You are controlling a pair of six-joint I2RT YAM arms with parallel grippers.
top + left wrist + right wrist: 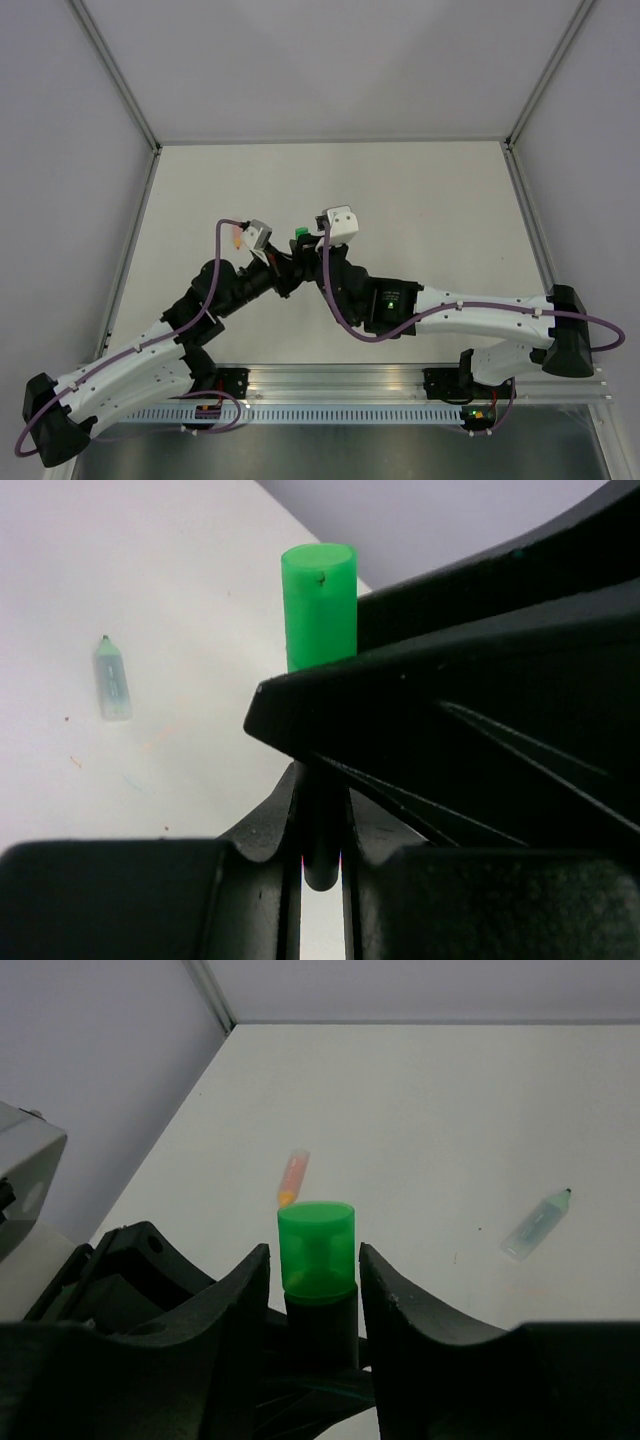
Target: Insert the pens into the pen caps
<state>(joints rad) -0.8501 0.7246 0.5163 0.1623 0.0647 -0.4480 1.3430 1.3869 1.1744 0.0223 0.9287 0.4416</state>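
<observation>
light: bright, even | shadows: soft | wrist foregrounds: blurred

Green cap was smooth, semi-gloss plastic; black pen barrel below it matt. Surface round cap matt white. Right gripper matt blk plastic.

No legible text, label, brand name, number or sign appears in any of my three views. The green cap bears one small dark speck on its side, and the speck forms no character. The lit indicator at the near edge of the surface is a point of light only, too small to resolve as a symbol
</observation>
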